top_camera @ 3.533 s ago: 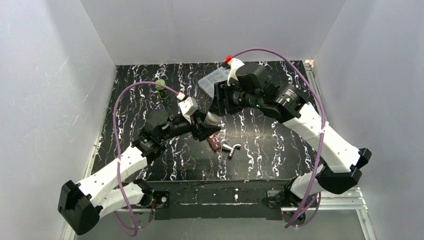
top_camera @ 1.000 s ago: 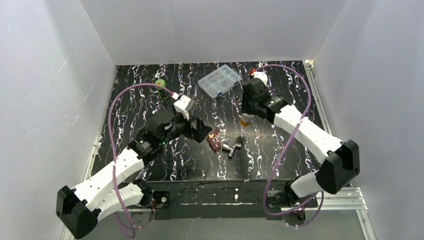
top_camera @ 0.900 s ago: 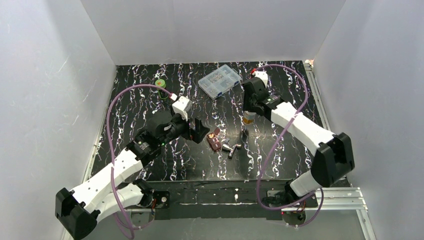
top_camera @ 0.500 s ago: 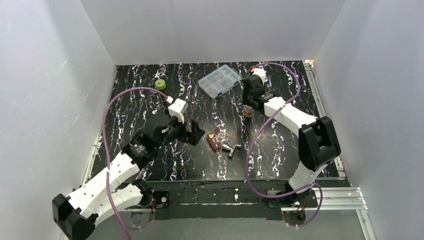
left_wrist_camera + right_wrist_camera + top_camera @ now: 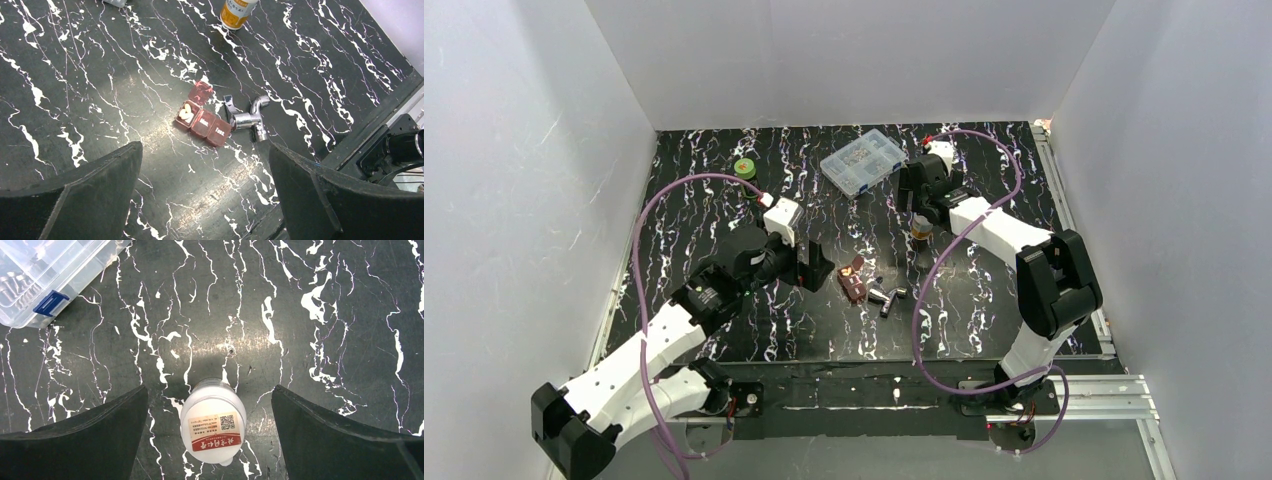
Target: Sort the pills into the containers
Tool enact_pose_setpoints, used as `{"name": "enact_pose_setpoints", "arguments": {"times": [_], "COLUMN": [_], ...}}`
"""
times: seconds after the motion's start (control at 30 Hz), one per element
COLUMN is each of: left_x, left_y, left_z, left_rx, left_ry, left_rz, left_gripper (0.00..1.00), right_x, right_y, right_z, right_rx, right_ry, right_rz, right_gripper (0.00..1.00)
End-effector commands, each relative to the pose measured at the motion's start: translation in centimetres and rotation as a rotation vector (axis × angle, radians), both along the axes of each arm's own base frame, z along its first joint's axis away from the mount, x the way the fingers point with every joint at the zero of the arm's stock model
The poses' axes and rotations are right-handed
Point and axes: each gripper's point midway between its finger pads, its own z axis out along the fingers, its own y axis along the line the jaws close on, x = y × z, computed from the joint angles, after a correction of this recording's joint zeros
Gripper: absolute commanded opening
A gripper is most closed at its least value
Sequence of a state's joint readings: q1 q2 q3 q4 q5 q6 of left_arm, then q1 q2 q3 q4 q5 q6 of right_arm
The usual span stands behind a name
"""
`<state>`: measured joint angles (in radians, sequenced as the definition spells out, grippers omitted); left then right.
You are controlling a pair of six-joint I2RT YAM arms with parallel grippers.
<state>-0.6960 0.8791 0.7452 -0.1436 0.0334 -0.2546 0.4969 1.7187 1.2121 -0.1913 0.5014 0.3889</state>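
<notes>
Case: the small dark red-brown case [image 5: 203, 120] lies near the middle of the counter [image 5: 984, 300], a little toward its near edge. We see it in the same place as in the earlier frames.
Case lids: the lid of one end compartment stands up, and pale pills [image 5: 186, 113] lie inside. The other two compartments are shut.
Right fingers: the right fingers [image 5: 75, 440] are wide apart, one on each side of the pill bottle [image 5: 213, 422], with a gap on both sides. One second ago they were clamped on this bottle.
Pill bottle: it now stands upright and free on the counter, between the case and the clear compartment box [image 5: 862, 162]. A few seconds earlier it was held up beside the case.
Left fingers: the left fingers [image 5: 90, 195] are wide apart and hold nothing. They have moved a little to the left, still close to the case.
Metal piece: the shiny silver piece [image 5: 247, 119] lies just beside the case, on its right.
Clear box: it stays at the far edge of the counter.
</notes>
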Motion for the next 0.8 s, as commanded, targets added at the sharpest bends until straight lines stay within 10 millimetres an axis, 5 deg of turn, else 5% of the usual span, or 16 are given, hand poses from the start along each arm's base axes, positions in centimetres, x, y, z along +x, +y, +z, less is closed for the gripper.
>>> {"name": "enact_pose_setpoints", "arguments": {"times": [0.0, 0.2, 0.4, 0.57, 0.77], "left_x": [0.1, 0.5, 0.7, 0.0, -1.1], "left_y": [0.0, 0.5, 2.0, 3.6, 4.1], "left_z": [-0.1, -0.3, -1.8, -4.8, -7.9], "left_rx": [0.007, 0.006, 0.017, -0.003, -0.067], "left_ry": [-0.002, 0.006, 0.081, 0.2, 0.304], "left_rz": [-0.002, 0.041, 0.169, 0.312, 0.395], "left_gripper": [0.98, 0.98, 0.98, 0.98, 0.8], "right_x": [0.5, -1.0, -5.5, -10.1, -12.5], "right_y": [-0.2, -1.2, -0.6, 4.4, 9.3], "right_z": [2.6, 7.2, 12.3, 12.6, 7.9], "right_rx": [0.026, 0.073, 0.146, 0.18, 0.225], "right_ry": [-0.051, -0.059, -0.026, 0.041, 0.189], "right_rz": [-0.024, -0.046, 0.029, 0.209, 0.303], "right_gripper": [0.98, 0.98, 0.94, 0.66, 0.22]}}
